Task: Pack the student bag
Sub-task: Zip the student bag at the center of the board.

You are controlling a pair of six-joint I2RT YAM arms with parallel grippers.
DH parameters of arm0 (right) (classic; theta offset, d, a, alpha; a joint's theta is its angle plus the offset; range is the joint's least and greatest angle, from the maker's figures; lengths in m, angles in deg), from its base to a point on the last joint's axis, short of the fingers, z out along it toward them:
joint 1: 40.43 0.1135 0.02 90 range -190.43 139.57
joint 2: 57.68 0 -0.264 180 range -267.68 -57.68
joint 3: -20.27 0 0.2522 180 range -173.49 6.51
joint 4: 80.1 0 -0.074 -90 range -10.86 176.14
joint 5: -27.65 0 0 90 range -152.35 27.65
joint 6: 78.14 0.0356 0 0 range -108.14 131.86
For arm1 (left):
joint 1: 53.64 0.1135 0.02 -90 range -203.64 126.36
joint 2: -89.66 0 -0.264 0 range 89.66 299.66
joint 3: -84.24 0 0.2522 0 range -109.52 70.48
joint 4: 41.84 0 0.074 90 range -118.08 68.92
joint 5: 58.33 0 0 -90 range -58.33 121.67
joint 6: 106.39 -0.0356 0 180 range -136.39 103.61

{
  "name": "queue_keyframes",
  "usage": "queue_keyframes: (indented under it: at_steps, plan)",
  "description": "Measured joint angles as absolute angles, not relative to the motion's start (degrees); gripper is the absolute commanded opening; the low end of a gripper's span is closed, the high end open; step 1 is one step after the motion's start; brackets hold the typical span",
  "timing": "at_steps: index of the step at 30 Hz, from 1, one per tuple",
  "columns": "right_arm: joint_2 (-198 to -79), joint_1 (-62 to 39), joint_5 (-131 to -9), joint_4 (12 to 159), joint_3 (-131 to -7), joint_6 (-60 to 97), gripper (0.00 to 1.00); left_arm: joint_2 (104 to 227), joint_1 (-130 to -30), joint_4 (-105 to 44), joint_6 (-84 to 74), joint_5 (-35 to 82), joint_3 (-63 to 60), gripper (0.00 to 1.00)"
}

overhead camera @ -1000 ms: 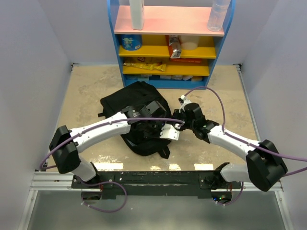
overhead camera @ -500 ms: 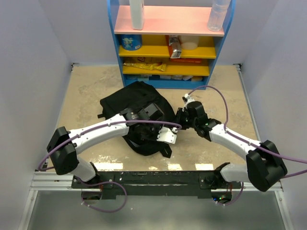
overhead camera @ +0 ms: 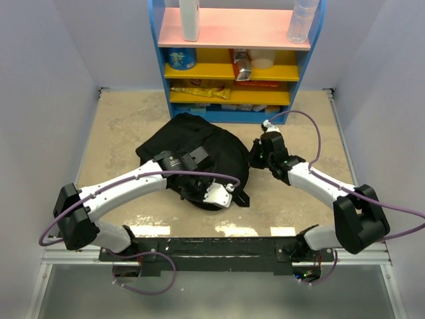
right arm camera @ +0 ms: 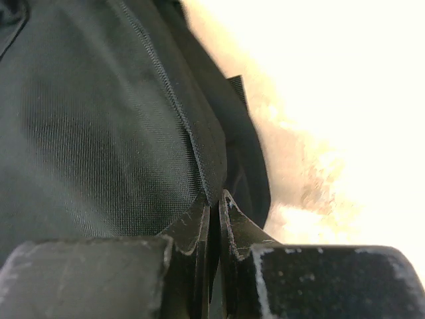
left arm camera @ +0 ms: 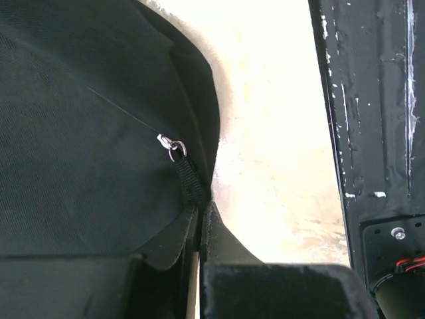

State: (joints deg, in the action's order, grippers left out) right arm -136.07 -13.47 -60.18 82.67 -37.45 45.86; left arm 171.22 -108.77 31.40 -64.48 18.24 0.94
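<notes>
student bag (overhead camera: 199, 139) edge in right gripper (right arm camera: 214, 199)

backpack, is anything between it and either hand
Nothing visible: the left hand is shut on the zipper strap of the backpack, and the right hand is shut on its fabric edge.

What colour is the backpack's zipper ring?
Silver metal zipper ring, best seen in left wrist view.
</notes>
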Motion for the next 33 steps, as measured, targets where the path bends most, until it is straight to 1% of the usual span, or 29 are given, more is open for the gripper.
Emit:
queue_keyframes:
  at_steps: [3,4,6,7,9,10,12,13,15,18,19,21,23,24,27,30,33]
  plan:
    - [-138.3,-13.9,-58.7,82.3,-39.3,45.1,0.00,170.0,-108.4,31.8,-65.1,18.2,1.3,0.00]
    - [-139.2,-14.1,-58.4,82.1,-40.2,44.9,0.07,169.7,-108.3,31.9,-65.2,18.2,1.5,0.00]
    - [-141.0,-14.3,-57.8,81.2,-42.2,44.5,0.30,169.2,-108.0,32.2,-65.5,18.2,1.9,0.00]
    - [-141.8,-14.5,-57.6,80.4,-43.4,44.2,0.43,169.2,-107.8,32.2,-65.5,18.3,2.0,0.00]
    - [-142.7,-14.9,-56.8,79.8,-45.6,43.7,0.51,169.2,-107.6,32.1,-65.4,18.6,2.0,0.00]
    - [-142.5,-15.1,-56.7,79.7,-46.0,43.6,0.57,169.2,-107.5,31.9,-65.4,18.9,2.0,0.00]
    - [-140.6,-15.6,-56.7,79.2,-46.2,43.7,0.62,169.3,-107.3,30.8,-65.0,19.5,2.1,0.00]
    - [-139.1,-15.7,-57.0,78.3,-46.2,44.0,0.67,169.5,-107.1,30.0,-64.7,19.7,2.1,0.00]
    - [-135.1,-15.7,-57.7,76.8,-45.9,45.0,0.69,170.6,-106.6,28.3,-63.7,19.9,2.0,0.00]
    - [-128.0,-15.6,-60.0,76.0,-43.9,47.4,0.82,175.0,-105.9,26.6,-62.4,20.0,-0.2,0.00]
    - [-125.7,-15.4,-61.0,75.9,-42.8,48.5,0.84,176.7,-105.8,26.4,-62.3,20.0,-1.4,0.00]
    - [-122.3,-14.1,-62.6,75.8,-40.4,50.8,0.84,179.2,-105.4,25.6,-61.9,19.9,-3.1,0.00]
    - [-121.3,-11.4,-63.7,75.5,-38.4,53.2,0.82,179.9,-105.1,24.7,-61.9,19.9,-3.5,0.00]
    - [-121.7,-9.6,-64.0,75.0,-37.9,54.3,0.77,179.9,-105.0,24.6,-62.0,19.8,-3.5,0.00]
    - [-124.8,-4.7,-64.8,74.1,-37.1,57.3,0.68,179.8,-105.0,24.4,-62.0,19.8,-3.5,0.00]
    - [-126.4,-2.7,-65.1,73.7,-35.0,60.0,0.65,179.4,-105.0,24.4,-62.0,19.8,-3.5,0.00]
    - [-126.5,-2.7,-65.0,73.3,-34.2,62.0,0.64,178.6,-105.0,24.4,-62.0,19.8,-3.5,0.00]
